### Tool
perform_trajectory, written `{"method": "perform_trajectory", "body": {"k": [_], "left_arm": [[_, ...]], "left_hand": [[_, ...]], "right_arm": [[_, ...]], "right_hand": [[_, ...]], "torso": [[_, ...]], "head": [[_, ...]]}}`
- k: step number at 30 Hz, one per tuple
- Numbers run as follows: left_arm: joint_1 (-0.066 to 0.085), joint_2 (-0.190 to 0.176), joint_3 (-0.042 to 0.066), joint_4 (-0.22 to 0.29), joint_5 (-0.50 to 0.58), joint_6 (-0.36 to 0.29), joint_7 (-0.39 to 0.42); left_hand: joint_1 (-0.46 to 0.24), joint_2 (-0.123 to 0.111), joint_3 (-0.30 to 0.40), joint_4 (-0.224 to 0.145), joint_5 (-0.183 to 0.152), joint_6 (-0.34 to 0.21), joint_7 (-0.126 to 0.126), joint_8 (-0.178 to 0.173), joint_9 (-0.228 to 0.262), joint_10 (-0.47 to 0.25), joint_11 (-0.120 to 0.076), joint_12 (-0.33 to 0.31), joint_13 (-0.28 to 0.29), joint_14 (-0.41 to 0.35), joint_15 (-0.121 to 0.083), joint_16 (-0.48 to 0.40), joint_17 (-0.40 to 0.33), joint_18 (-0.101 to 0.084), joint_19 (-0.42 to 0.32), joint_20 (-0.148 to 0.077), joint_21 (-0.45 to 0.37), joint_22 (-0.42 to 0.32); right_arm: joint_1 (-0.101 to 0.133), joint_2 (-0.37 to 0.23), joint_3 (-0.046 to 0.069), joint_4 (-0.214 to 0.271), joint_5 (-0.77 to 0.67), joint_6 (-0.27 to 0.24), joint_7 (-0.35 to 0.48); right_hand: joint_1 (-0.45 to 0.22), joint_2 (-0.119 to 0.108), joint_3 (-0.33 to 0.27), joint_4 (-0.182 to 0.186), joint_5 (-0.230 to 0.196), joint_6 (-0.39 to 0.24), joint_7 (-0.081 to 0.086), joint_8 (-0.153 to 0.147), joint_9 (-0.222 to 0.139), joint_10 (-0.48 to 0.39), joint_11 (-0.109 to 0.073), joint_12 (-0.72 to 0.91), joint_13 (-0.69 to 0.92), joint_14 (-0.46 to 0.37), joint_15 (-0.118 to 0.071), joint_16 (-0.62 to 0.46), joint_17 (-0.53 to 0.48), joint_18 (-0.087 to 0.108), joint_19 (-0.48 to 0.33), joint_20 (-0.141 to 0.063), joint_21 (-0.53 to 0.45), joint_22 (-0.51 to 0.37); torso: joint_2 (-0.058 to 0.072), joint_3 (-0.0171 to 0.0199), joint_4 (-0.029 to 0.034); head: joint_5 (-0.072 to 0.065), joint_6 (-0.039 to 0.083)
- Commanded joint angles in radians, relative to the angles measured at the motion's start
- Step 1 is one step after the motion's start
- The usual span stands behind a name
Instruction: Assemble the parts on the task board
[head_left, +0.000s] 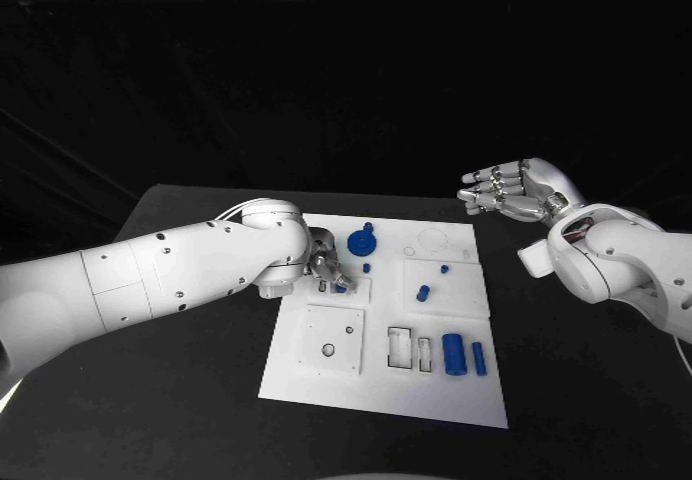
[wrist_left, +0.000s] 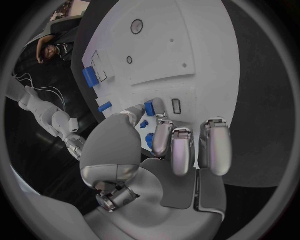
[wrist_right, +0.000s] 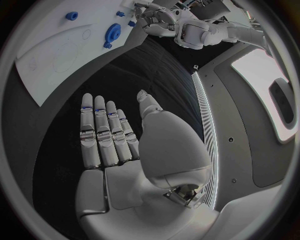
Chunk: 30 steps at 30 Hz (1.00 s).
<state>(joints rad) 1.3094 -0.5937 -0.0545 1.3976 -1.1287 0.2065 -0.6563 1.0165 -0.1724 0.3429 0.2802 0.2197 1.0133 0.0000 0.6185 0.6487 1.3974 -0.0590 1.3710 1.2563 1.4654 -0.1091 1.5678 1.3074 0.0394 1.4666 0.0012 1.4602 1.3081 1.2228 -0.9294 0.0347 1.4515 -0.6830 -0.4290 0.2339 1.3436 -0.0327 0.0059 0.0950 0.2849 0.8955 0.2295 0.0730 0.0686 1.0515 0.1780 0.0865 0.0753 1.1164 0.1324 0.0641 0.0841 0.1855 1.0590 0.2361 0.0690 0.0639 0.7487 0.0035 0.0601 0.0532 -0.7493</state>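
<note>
The black worktop (head_left: 173, 210) carries the white rectangular task board (head_left: 433, 390), with bare margin all round. At 9 o'clock the left hand (head_left: 326, 270) is seen pinching a small blue part (wrist_left: 150, 107), shown plainly by its wrist view. At 2 o'clock, off the board, the right hand (head_left: 512, 190) is held released, fingers apart. A blue toothed gear (head_left: 361, 241) stands at 12 o'clock.

Left hand (head_left: 326, 270) low over board (head_left: 433, 390), blocking its upper-left corner beside gear (head_left: 361, 241). Open room over board's near half and right side, past cylinder (head_left: 454, 354). Right hand (head_left: 512, 190) high, well clear, off to the side.
</note>
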Motion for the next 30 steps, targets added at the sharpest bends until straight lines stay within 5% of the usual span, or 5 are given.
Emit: {"method": "perform_trajectory", "body": {"k": [1, 11, 20, 24, 30], "left_arm": [[-0.004, -0.001, -0.002, -0.002, -0.01, -0.005, -0.004], [-0.004, -0.011, 0.001, 0.007, 0.003, -0.026, -0.002], [0.001, -0.046, 0.033, 0.025, 0.057, -0.03, 0.002], [0.02, -0.068, 0.055, 0.019, 0.127, -0.016, 0.005], [0.058, -0.085, 0.069, -0.015, 0.192, 0.028, 0.005]], "left_hand": [[-0.001, 0.013, -0.017, 0.006, 0.001, 0.001, 0.006, 0.006, -0.005, 0.006, -0.001, 0.007, 0.002, 0.105, -0.007, 0.003, 0.263, -0.011, 0.073, -0.01, 0.006, 0.161], [-0.058, 0.03, -0.161, 0.01, -0.002, 0.002, 0.002, 0.026, -0.031, 0.012, -0.003, 0.012, 0.011, 0.105, -0.009, 0.003, 0.263, -0.013, 0.076, -0.013, 0.011, 0.168], [-0.045, 0.049, -0.306, 0.011, -0.001, -0.009, 0.004, 0.043, -0.054, 0.005, -0.002, 0.003, 0.0, 0.105, -0.009, 0.003, 0.263, -0.012, 0.076, -0.012, 0.007, 0.167], [-0.021, 0.058, -0.358, 0.014, 0.002, -0.043, 0.017, 0.036, -0.071, -0.04, 0.009, -0.041, -0.063, 0.105, -0.002, 0.003, 0.263, -0.006, 0.068, -0.007, -0.017, 0.147], [0.015, 0.079, -0.384, 0.012, 0.004, -0.115, 0.05, -0.007, -0.108, -0.093, 0.037, -0.084, -0.125, 0.105, 0.021, 0.003, 0.263, -0.002, 0.061, 0.011, -0.04, 0.13]], "right_arm": [[0.0, 0.001, 0.0, -0.001, 0.0, 0.015, 0.004], [0.0, 0.003, 0.0, -0.004, 0.0, 0.017, 0.004], [-0.001, 0.004, 0.0, -0.007, 0.0, 0.018, 0.004], [-0.001, 0.006, 0.0, -0.012, 0.006, 0.021, 0.004], [-0.003, 0.008, -0.001, -0.016, 0.011, 0.022, 0.003]], "right_hand": [[-0.004, 0.002, 0.0, -0.008, 0.005, -0.006, 0.01, -0.005, -0.001, -0.005, 0.002, -0.004, -0.002, -0.006, 0.003, -0.003, -0.002, -0.001, 0.004, 0.005, -0.005, -0.001], [-0.004, 0.003, 0.0, -0.008, 0.006, -0.006, 0.01, -0.005, -0.001, -0.005, 0.003, -0.004, -0.003, -0.006, 0.003, -0.003, -0.003, -0.001, 0.003, 0.005, -0.005, -0.001], [-0.005, 0.003, 0.0, -0.009, 0.007, -0.007, 0.011, -0.005, -0.001, -0.006, 0.003, -0.005, -0.004, -0.007, 0.004, -0.003, -0.005, -0.001, 0.003, 0.006, -0.006, -0.001], [-0.005, 0.003, 0.0, -0.009, 0.007, -0.007, 0.011, -0.005, -0.001, -0.006, 0.004, -0.005, -0.004, -0.007, 0.004, -0.003, -0.006, -0.001, 0.002, 0.006, -0.006, -0.001], [-0.005, 0.003, 0.0, -0.009, 0.007, -0.007, 0.011, -0.005, -0.001, -0.006, 0.004, -0.005, -0.004, -0.007, 0.004, -0.003, -0.006, -0.001, 0.002, 0.006, -0.006, -0.001]], "torso": [[0.001, -0.0001, -0.0004], [0.0, -0.0007, -0.0005], [0.0, 0.0007, -0.0001], [-0.001, 0.0004, -0.0003], [0.0, 0.0005, 0.0005]], "head": [[0.0, 0.0], [-0.001, 0.0], [-0.002, 0.001], [-0.003, 0.005], [-0.003, 0.009]]}}
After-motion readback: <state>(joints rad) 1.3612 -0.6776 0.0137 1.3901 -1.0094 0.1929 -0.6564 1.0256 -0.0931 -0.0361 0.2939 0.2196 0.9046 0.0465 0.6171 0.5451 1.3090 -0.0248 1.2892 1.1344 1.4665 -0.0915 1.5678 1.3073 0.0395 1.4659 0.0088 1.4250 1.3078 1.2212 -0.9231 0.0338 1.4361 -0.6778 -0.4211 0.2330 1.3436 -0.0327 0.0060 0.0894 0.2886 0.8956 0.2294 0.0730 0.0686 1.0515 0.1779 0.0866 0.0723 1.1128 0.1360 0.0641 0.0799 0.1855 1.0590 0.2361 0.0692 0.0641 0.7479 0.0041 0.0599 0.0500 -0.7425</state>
